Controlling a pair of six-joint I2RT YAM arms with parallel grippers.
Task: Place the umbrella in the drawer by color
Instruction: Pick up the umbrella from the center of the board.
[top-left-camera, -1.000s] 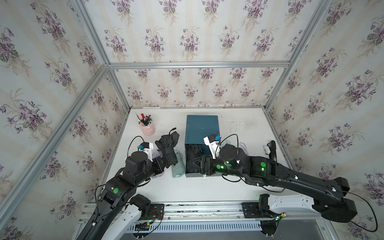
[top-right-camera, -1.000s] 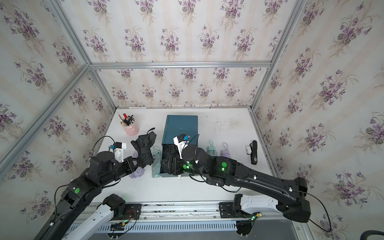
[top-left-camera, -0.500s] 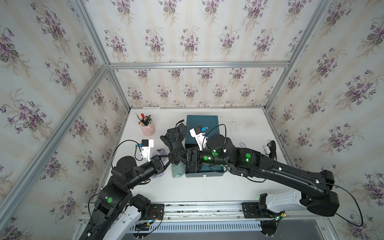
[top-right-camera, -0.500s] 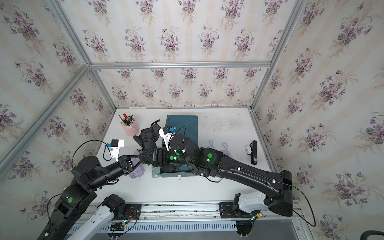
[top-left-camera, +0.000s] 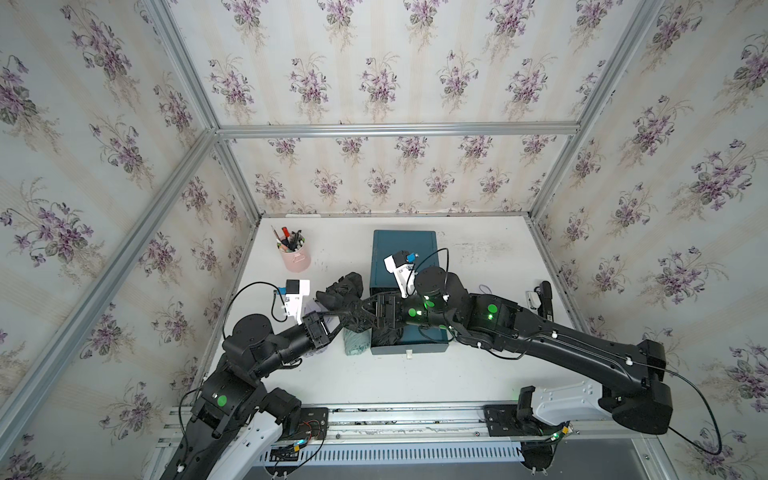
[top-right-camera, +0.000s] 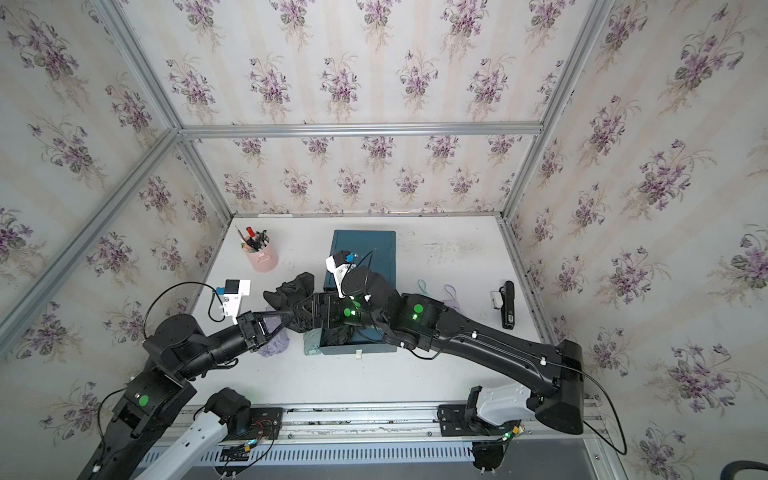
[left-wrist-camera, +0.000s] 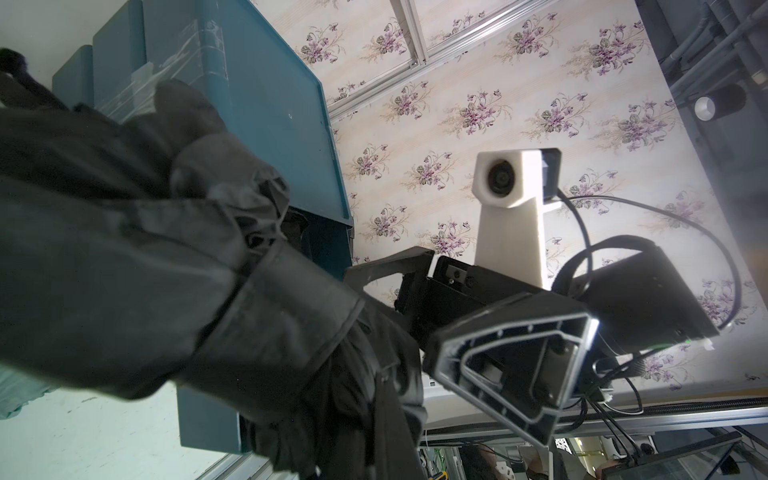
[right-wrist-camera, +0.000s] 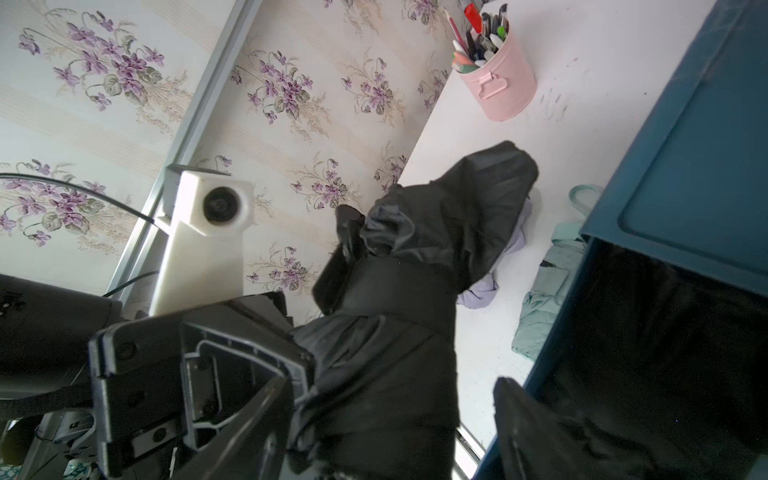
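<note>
**Figure. The black umbrella (top-left-camera: 341, 291) held between two arms beside the drawer cabinet (top-left-camera: 405, 245).**

The folded umbrella was carried clear of the counter (top-left-camera: 478, 257), just left of the cabinet. The left hand (top-right-camera: 282, 316) was pressed together on the bundle, pinching its cloth. The right hand (right-wrist-camera: 399, 370) stood spread around the same bundle. In the right wrist view one finger lay against the cloth, while bare counter showed between the cloth and the opposite finger, so this hand showed no grip.

One drawer (top-left-camera: 424, 348) was pulled out toward the near edge. Its inside looked dark, and it could not be told whether the black cloth there belonged to this umbrella. A mint-green umbrella (top-left-camera: 356, 343) lay on the counter just beside the cabinet's left wall. A lilac umbrella (top-right-camera: 274, 345) lay further left, under the left hand.

Handling, as judged: the umbrella is a light object, soft and slick outside, with stiff ribs and a shaft within. Loose folds would likely slide or bunch under the fingers. The firmest hold would be across the middle, where the strap (right-wrist-camera: 386, 291) cinched the canopy tight. There the fingers would close on the rigid core rather than on cloth alone.
</note>
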